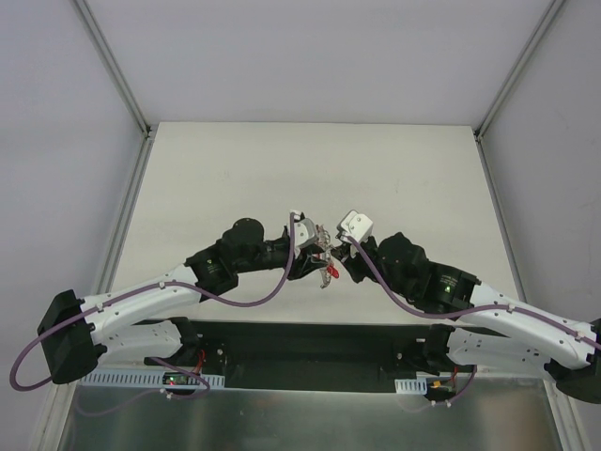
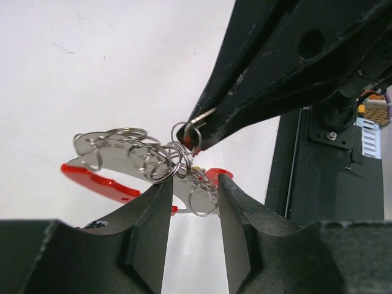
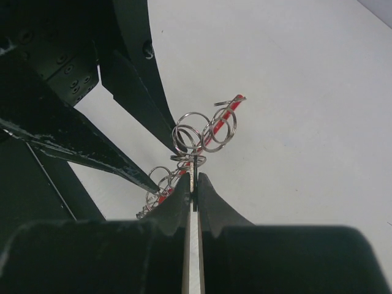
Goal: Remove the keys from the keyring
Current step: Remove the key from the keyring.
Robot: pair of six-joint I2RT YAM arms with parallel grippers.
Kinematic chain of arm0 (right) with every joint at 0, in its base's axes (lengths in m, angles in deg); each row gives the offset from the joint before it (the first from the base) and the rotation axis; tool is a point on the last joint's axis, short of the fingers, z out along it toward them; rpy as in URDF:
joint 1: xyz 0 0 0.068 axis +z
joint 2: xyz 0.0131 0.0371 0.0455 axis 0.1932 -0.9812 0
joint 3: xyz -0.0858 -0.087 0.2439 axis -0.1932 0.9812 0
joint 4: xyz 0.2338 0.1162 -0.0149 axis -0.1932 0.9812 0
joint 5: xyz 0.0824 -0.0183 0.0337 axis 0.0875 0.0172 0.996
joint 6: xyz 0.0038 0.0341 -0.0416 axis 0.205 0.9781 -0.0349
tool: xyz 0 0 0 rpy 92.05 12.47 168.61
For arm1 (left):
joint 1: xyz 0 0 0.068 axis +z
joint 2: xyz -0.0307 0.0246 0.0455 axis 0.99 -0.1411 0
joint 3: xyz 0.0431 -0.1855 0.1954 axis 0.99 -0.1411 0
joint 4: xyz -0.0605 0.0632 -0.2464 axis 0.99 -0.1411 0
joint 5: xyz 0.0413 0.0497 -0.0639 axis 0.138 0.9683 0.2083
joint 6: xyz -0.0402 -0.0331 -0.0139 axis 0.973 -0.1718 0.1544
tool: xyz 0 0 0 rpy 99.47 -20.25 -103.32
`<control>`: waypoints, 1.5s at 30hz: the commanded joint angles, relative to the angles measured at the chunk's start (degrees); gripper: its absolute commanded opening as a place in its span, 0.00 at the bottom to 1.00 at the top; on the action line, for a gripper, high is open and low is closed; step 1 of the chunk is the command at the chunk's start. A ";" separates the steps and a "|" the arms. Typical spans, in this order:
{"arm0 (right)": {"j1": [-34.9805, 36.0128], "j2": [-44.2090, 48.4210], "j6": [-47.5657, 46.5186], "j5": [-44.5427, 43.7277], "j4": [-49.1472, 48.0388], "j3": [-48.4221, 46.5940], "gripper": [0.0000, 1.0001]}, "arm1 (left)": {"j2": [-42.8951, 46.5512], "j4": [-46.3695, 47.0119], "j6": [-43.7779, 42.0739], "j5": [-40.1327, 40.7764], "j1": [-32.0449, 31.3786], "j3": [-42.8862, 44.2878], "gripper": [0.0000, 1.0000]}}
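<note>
Both arms meet over the near-centre of the worktop (image 1: 282, 169), tips almost touching, with the keyring (image 2: 116, 156) held up between them, off the surface.

Keyring: a curved silvery plate backed by a red piece (image 2: 98, 179), with a tangle of small wire rings (image 3: 193, 131) threaded on. In the left wrist view its long axis runs across the frame, and the free end sticks out past the left claw's finger. In the right wrist view the same red strip slants away from the right claw, up and to the right.

Left claw (image 2: 195, 184): part-open around the keyring, not yet gripping it. The plate and the red piece show at the fingertips, and a ring hangs in the gap.

Right claw (image 3: 194, 180): closed tight on a thin flat key (image 3: 194, 174), seen edge-on and standing upright between the tips. It is linked to the ring tangle just above.

Room: the grip point is close to the worktop's near edge and the dark base strip (image 1: 300, 343). A wide stretch of worktop lies beyond it and to both sides, bounded by slanted frame rails (image 1: 117, 80).
</note>
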 commanded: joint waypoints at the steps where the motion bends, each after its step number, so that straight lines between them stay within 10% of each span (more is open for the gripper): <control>1: 0.22 1.25 0.89 1.14 -3.02 -1.95 0.01 | -0.09 4.17 -2.05 2.10 -0.41 1.57 0.35; 35: 0.22 2.83 2.47 2.73 -3.38 -1.42 0.01 | -0.35 6.64 -7.77 -0.01 -0.32 -1.25 0.24; 40: 0.22 3.09 2.38 2.81 -3.29 -1.51 0.01 | -0.09 6.37 -8.12 -0.18 -0.41 -1.07 0.00; 45: 0.22 3.36 1.07 0.11 -3.03 -0.02 0.01 | 0.87 6.37 -8.03 -0.62 -0.41 -1.07 0.00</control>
